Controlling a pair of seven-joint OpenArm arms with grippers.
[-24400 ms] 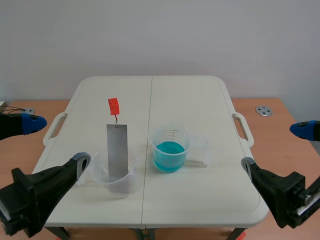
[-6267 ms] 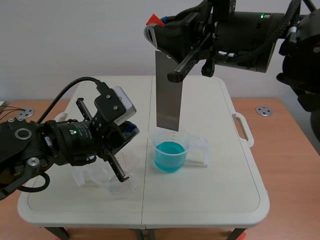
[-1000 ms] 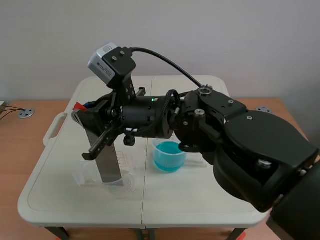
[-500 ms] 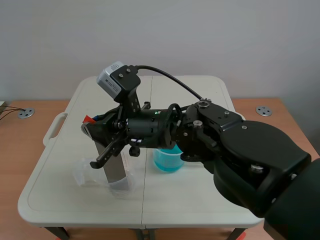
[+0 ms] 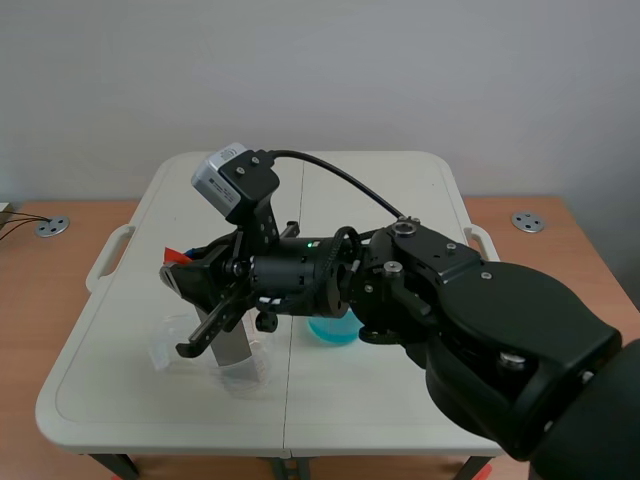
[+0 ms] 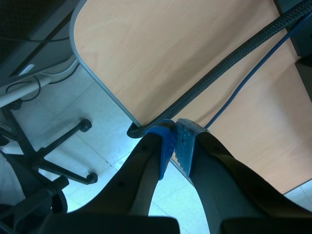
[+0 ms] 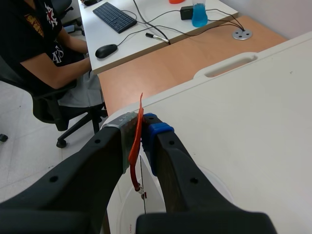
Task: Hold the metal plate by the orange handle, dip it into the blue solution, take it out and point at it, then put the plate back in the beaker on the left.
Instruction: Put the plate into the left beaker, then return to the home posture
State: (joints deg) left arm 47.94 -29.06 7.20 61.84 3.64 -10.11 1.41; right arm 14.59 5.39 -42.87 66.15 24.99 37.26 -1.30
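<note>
Plate is hanging from the orange handle, with its lower end sitting inside the left beaker. You can't tell whether it's touching the bottom. Your right gripper is pinching the handle flat between both pads, fingers closed down to the handle's thickness. In the wrist view the thin wire link is showing below the handle, right over the beaker's rim.

Right arm is reaching across from the right side and lying low over the table, so it's blocking most of the plate and the top of the left beaker in the scene view. It's also covering most of the right beaker; only a patch of blue solution is showing under the arm. The left beaker is holding nothing but the plate as far as you can see.

Left gripper is sitting off the table with its blue pads pressed together on nothing. It's pointing at a wooden desk edge, a braided cable and a chair base on the floor.

Beyond the table, the right wrist view is showing a person sitting at a desk with a keyboard and mouse.
</note>
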